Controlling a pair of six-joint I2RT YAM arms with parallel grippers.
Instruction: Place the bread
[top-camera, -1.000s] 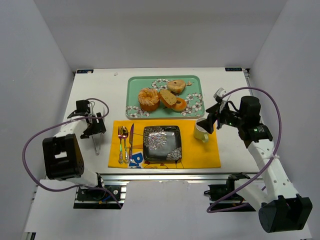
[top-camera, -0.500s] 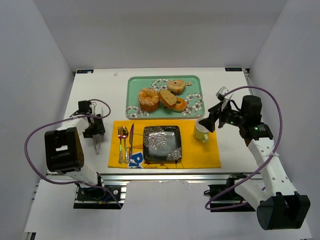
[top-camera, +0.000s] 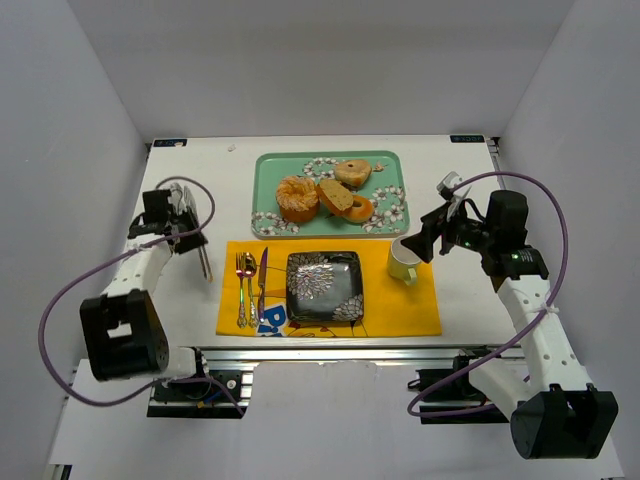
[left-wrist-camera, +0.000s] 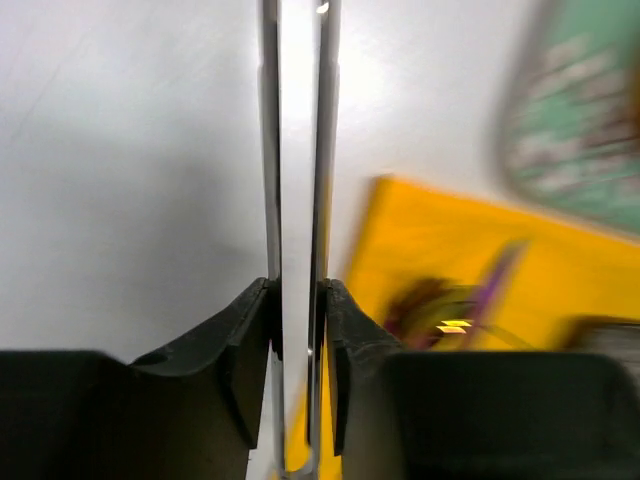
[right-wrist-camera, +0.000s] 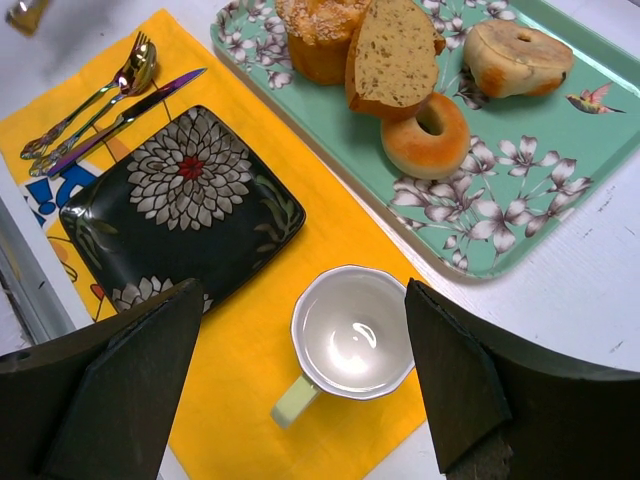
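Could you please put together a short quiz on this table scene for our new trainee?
1. True or false: the bread lies on the green tray, not yet on the black plate.
2. The right gripper is: A. open, with the cup below it; B. shut on the cup's handle; C. shut on a pastry.
3. What does the left gripper clamp between its fingers?

Key: 1. True. 2. A. 3. The metal tongs.
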